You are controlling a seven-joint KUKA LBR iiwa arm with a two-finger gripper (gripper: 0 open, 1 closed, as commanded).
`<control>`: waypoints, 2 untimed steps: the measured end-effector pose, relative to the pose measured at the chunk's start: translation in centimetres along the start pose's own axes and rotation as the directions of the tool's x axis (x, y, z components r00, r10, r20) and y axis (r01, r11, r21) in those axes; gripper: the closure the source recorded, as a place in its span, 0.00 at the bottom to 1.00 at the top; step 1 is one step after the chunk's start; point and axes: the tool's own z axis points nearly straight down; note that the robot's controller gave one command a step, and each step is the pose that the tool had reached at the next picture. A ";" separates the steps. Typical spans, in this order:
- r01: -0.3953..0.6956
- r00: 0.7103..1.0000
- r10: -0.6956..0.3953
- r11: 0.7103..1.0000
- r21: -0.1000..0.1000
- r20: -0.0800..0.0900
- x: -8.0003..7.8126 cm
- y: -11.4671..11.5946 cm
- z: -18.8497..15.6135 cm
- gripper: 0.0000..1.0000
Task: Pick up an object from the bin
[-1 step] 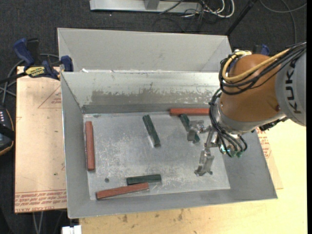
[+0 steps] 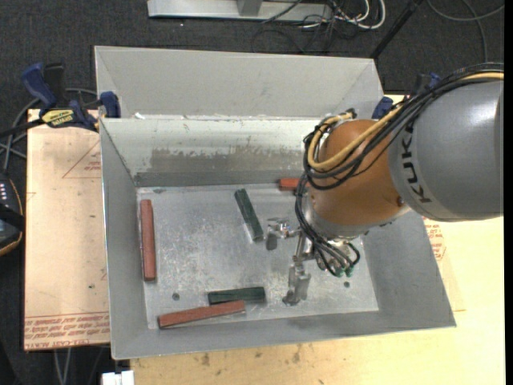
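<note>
My gripper (image 2: 287, 258) hangs low over the bin floor, right of centre, below the orange wrist cover. It is open, and bare floor shows between its fingers. One fingertip (image 2: 276, 233) is just right of a dark green bar (image 2: 249, 213) that lies slanted in the middle of the bin. The other fingertip (image 2: 297, 287) stands near the front, right of a second dark green bar (image 2: 236, 296). A small orange piece (image 2: 288, 184) lies at the foot of the back wall, partly hidden by the wrist.
A long red-brown bar (image 2: 147, 239) lies along the left wall. Another red-brown bar (image 2: 200, 315) lies along the front edge, touching the second green bar. The arm covers the bin's right side.
</note>
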 end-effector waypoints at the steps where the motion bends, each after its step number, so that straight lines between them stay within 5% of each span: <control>1: 0.001 1.000 -0.001 1.000 0.001 0.006 1.5 4.4 6.1 0.00; 2: -0.003 1.000 0.003 1.000 0.002 0.005 1.5 4.1 6.0 1.00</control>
